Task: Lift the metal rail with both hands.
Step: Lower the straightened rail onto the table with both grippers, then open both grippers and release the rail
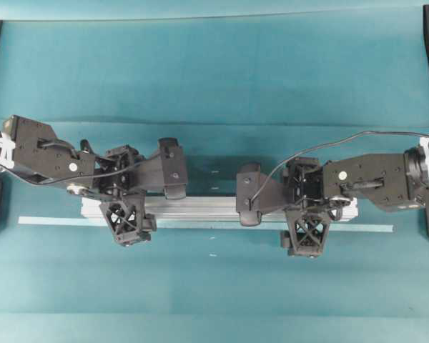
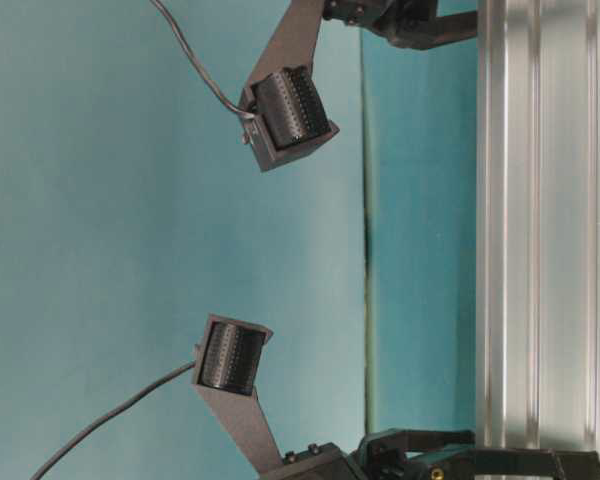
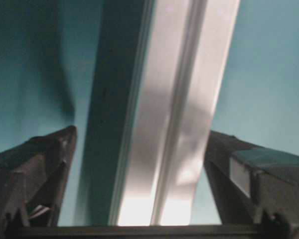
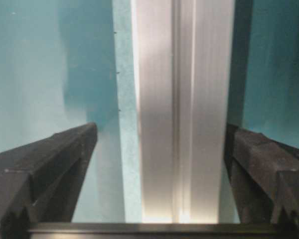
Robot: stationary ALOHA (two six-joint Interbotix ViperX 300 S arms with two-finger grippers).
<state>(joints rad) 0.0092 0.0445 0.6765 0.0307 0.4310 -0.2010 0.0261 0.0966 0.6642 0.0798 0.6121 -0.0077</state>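
since the metal rail (image 1: 200,208) is long, i have set one gripper near each end for balance: left gripper (image 1: 126,204), fingers spread, straddling it; right gripper (image 1: 305,214), likewise spread, one finger (image 4: 259,169) against its side. rail lies just behind the tape strip (image 1: 50,221).

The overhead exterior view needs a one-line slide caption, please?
Two black lattice-fingered grippers, left and right, straddle a long grooved silver aluminium rail on teal cloth.

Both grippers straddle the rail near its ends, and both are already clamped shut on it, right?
Not clamped. The wrist views show the left gripper and right gripper open, each with a gap beside the rail. Both do straddle it near its ends.
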